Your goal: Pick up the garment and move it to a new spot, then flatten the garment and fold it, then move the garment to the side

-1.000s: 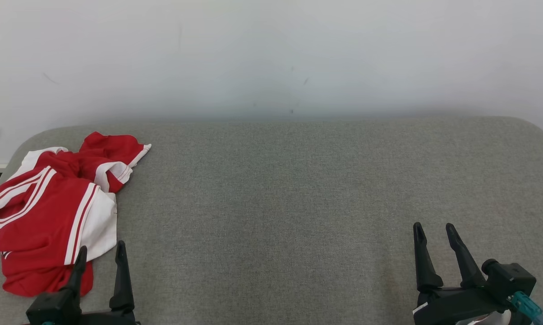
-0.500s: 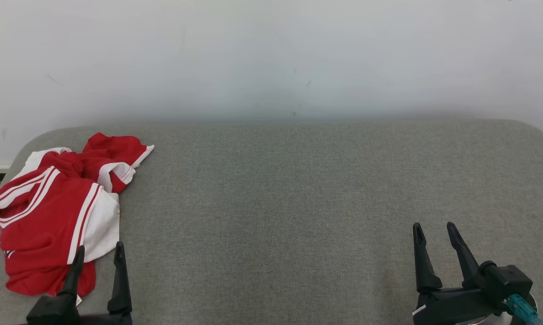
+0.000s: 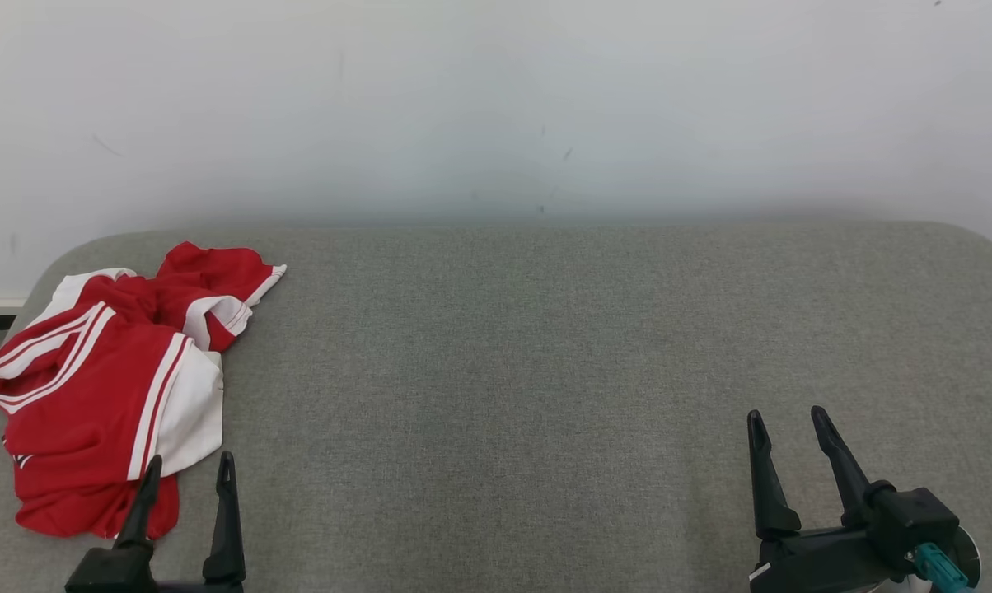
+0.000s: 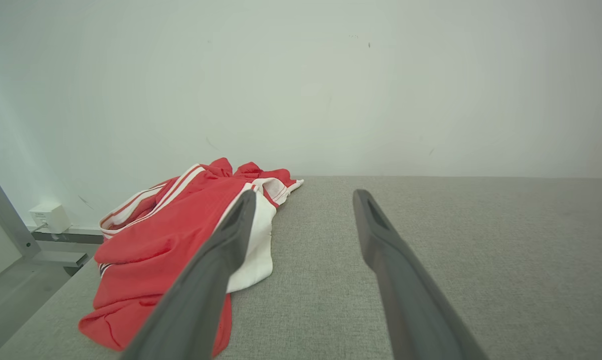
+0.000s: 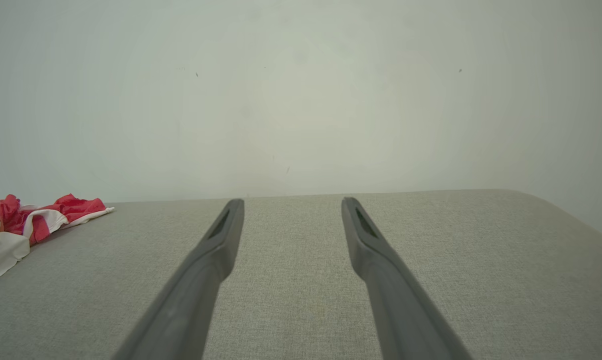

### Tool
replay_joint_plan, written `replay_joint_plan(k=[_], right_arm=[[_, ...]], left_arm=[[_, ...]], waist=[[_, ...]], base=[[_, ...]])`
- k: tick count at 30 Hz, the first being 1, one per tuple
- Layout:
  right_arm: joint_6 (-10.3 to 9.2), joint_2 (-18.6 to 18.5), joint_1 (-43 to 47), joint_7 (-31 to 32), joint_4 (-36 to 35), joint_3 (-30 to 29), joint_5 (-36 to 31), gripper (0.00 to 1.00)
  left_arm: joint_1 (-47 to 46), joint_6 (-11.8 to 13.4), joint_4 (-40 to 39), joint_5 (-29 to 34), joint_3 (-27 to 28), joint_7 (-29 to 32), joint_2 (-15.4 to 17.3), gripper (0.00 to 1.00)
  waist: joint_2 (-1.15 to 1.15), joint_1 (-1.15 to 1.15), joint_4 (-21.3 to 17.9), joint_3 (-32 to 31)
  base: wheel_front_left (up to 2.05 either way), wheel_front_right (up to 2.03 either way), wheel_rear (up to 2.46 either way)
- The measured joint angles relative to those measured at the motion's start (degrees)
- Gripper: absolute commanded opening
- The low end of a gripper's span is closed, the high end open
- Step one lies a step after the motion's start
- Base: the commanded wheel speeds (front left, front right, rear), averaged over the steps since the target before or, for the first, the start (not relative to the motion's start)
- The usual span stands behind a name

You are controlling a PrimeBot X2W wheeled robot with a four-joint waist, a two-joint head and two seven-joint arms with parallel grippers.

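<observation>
Grey padded surface (image 3: 545, 371) spans the width, white wall (image 3: 496, 99) behind it. Garment (image 3: 100, 387), red with white stripes and panels, lies crumpled in a heap at the surface's left end, close to the edge. Left gripper (image 3: 191, 458) sits low at lower left, pointing forward, fingers spread, holding nothing. Its left finger overlaps the garment's near hem in head view; can't tell if it touches. Right gripper (image 3: 786, 413) sits at lower right, fingers likewise spread, holding nothing, over bare fabric and well apart from the garment.
</observation>
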Motion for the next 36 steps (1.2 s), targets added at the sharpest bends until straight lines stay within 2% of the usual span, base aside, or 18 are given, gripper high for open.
replay_joint_plan(k=[7,15,30,36], right_arm=[[0.0,0.02,0.04,-0.82,0.44,0.14,-0.86,1.0],[0.0,0.04,0.07,-0.93,1.05,0.27,2.16,1.0],[0.0,0.07,0.09,-0.93,1.44,0.56,3.15,1.0],[0.0,0.08,0.36,-0.94,1.71,0.83,3.67,1.0]], left_arm=[[-0.01,-0.09,0.26,1.98,0.48,-0.91,-0.43,1.0],[-0.01,-1.01,0.42,-0.14,1.69,-0.91,-1.26,1.0],[-0.01,-1.36,0.83,-0.88,1.87,-0.91,-1.2,1.0],[-0.18,-1.42,1.58,-0.9,1.85,-0.91,-0.92,1.0]], waist=[[0.0,0.0,0.29,-0.23],[0.0,0.0,0.54,-0.46],[0.0,0.01,1.1,-0.43],[0.0,0.01,2.91,-0.31]], base=[[0.0,0.0,0.0],[0.0,0.0,0.0],[0.0,0.0,0.0],[0.0,0.0,0.0]])
